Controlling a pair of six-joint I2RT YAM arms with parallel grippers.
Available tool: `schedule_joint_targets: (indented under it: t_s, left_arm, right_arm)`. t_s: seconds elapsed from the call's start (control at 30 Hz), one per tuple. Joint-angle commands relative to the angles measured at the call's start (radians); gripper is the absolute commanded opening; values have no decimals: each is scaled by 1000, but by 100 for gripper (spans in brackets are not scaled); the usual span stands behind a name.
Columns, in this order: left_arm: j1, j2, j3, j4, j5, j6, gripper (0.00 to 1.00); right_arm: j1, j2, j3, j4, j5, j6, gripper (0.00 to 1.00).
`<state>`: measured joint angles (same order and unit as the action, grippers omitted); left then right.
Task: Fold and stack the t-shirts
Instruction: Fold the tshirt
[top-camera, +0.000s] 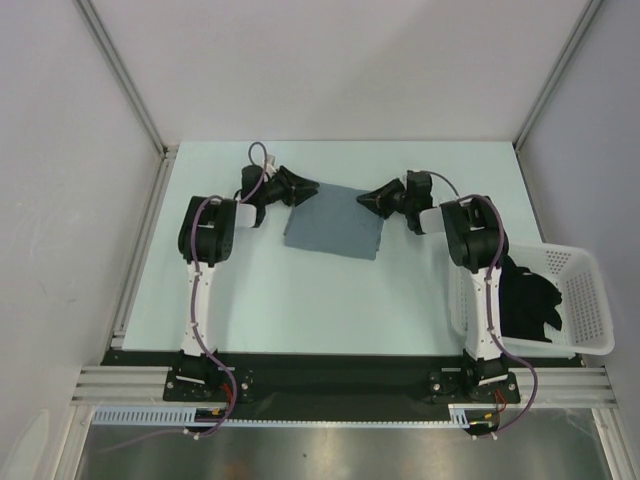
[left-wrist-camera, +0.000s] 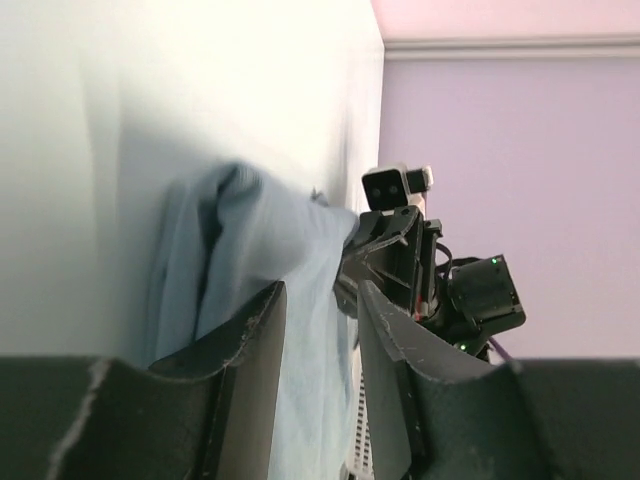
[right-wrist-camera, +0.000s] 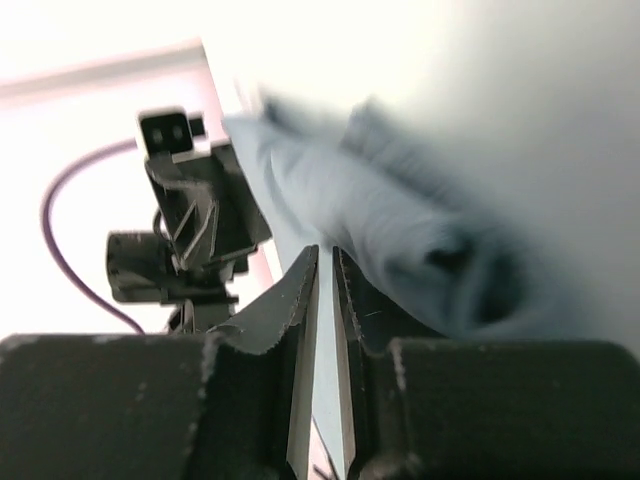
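Observation:
The slate grey-blue t-shirt (top-camera: 333, 233) lies folded into a rectangle in the middle of the table. My left gripper (top-camera: 300, 188) is at its far left corner. In the left wrist view this gripper (left-wrist-camera: 320, 290) has its fingers apart, with the shirt's cloth (left-wrist-camera: 260, 220) running loosely between them. My right gripper (top-camera: 372, 200) is at the far right corner. In the right wrist view it (right-wrist-camera: 326, 252) is nearly closed, with a thin pale strip of cloth in the slit and the bunched fold (right-wrist-camera: 400, 220) just beside it. The black t-shirt (top-camera: 525, 295) lies crumpled in the basket.
A white lattice basket (top-camera: 590, 300) stands at the table's right edge beside the right arm. Grey walls and aluminium rails (top-camera: 140, 260) close in the table on the left, back and right. Each wrist view shows the other arm's gripper across the shirt.

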<state>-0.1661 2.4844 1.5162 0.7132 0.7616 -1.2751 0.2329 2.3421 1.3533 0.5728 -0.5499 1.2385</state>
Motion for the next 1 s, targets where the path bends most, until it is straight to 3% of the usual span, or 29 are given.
schedule_joint_targets:
  t_s: [0.0, 0.23, 0.4, 0.47, 0.6, 0.63, 0.67, 0.77, 0.97]
  left_arm:
    - [22, 28, 84, -61, -61, 37, 41]
    - [49, 51, 240, -361, -44, 238, 41]
    - [60, -33, 303, -552, -56, 403, 41]
    - [66, -106, 320, -673, -77, 497, 42]
    - [73, -267, 288, -880, -178, 623, 44]
    - [73, -303, 242, -905, -200, 655, 44]
    - [73, -393, 204, -925, -212, 666, 44]
    - [62, -556, -41, -894, -217, 694, 44]
    - [27, -978, -520, -874, -196, 686, 44]
  right_arm:
    - [-52, 20, 36, 0, 77, -19, 16]
    - [-98, 40, 101, -148, 88, -95, 16]
    - [-130, -39, 208, -469, 122, -336, 20]
    - [-141, -55, 320, -671, 137, -430, 29]
    - [-152, -105, 421, -836, 163, -627, 48]
    - [-153, -121, 447, -887, 166, -657, 54]
    - [-155, -124, 457, -910, 165, -692, 70]
    - [-164, -106, 478, -977, 76, -790, 85]
    - [-155, -61, 445, -972, -53, -835, 88]
